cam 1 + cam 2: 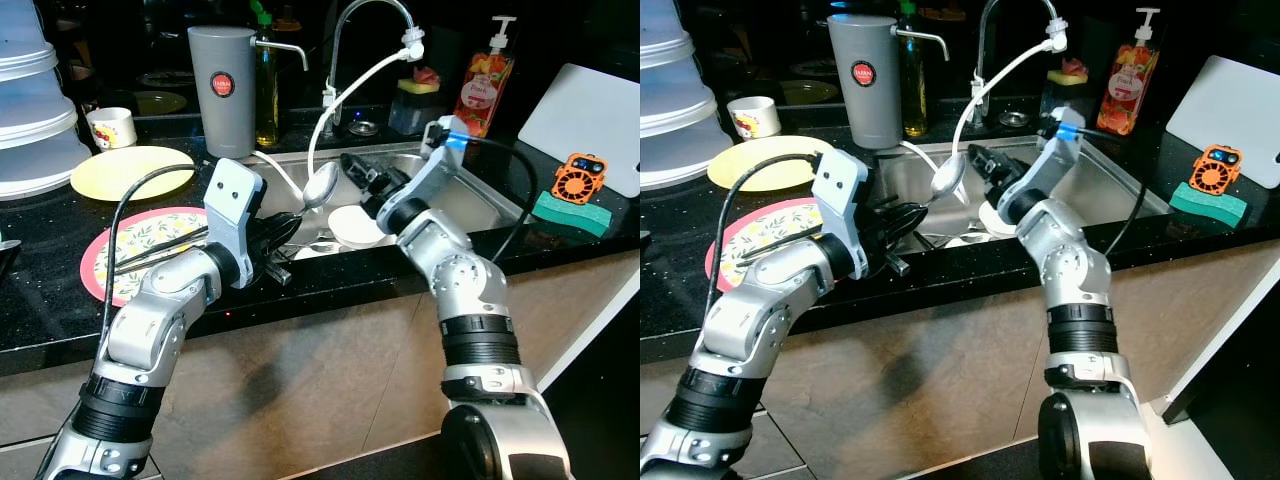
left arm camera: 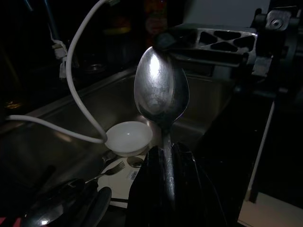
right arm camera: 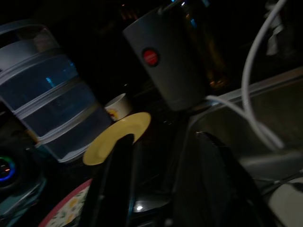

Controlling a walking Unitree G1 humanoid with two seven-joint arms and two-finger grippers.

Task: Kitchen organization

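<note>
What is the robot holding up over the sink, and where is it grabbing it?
The left gripper holds a large metal spoon by its handle, with the bowl sticking up. The right gripper is open, with nothing between its fingers.

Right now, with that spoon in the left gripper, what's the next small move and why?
Probably keep the left gripper, shut on the big spoon held over the sink, still while the right gripper moves in to take the spoon. The open right gripper hovers near the spoon bowl.

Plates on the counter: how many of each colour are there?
Yellow plate: 1
Pink flowery plate: 1
Total: 2
</note>
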